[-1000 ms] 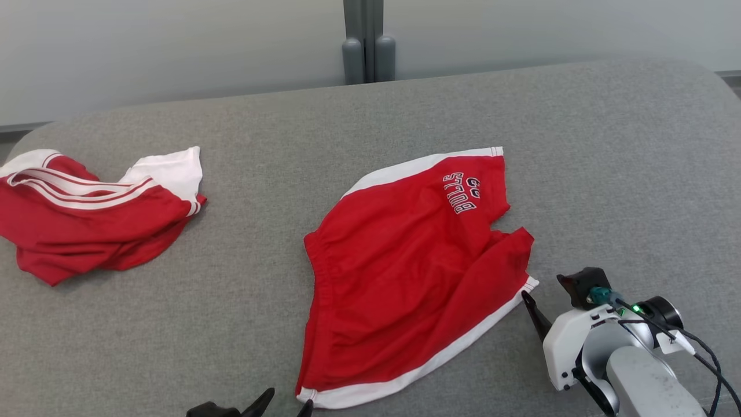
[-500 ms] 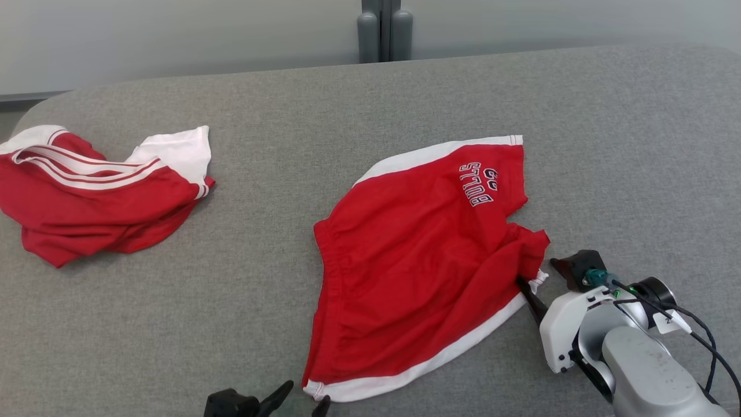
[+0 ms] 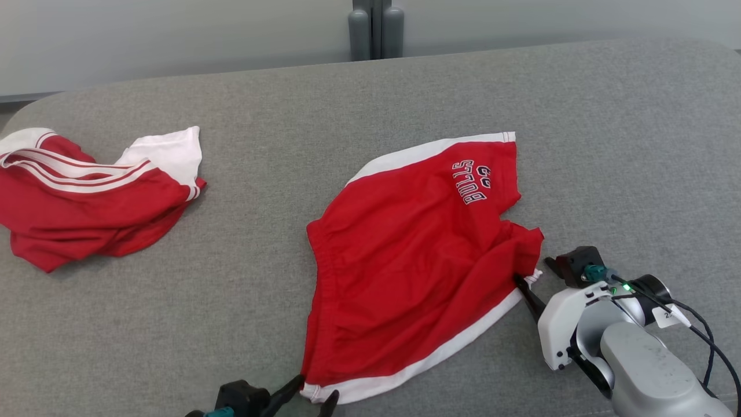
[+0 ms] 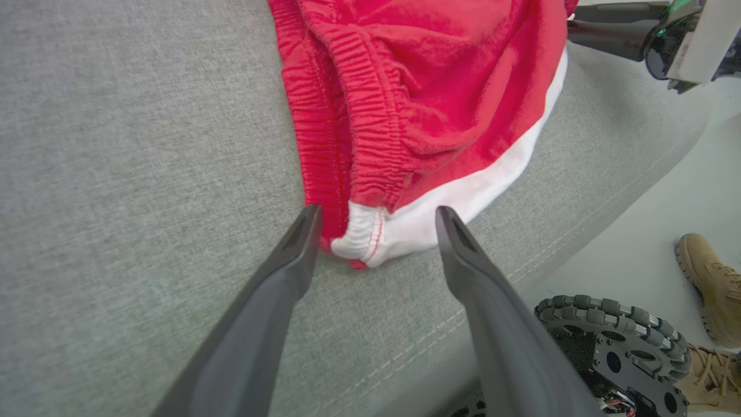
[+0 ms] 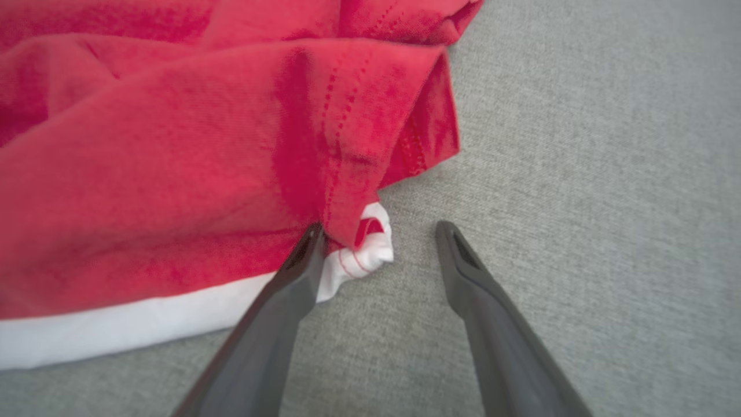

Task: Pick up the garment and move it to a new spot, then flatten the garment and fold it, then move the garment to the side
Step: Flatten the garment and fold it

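Note:
The garment [image 3: 417, 260] is a pair of red shorts with white side stripes, lying spread on the grey cushion [image 3: 243, 278]. At its near waistband corner my left gripper [image 3: 316, 389] stands open, and the left wrist view has that white corner [image 4: 370, 240] between the fingers of the left gripper [image 4: 376, 217]. My right gripper [image 3: 535, 275] is open at the right leg's hem. In the right wrist view the bunched white hem tip [image 5: 370, 246] lies between the fingers of the right gripper [image 5: 379, 231], against the left finger. The red cloth [image 5: 173, 145] is rumpled there.
A second red and white garment [image 3: 87, 197] lies crumpled at the cushion's left end. A grey post [image 3: 376, 29] stands behind the cushion. Past the cushion's near edge, the left wrist view has my base wheel [image 4: 613, 341] and a person's tan shoe [image 4: 709, 289] on the floor.
My right gripper has pushed in on the hem corner, which has bunched up. The left gripper has come forward to the waistband corner. The camera has shifted a little.

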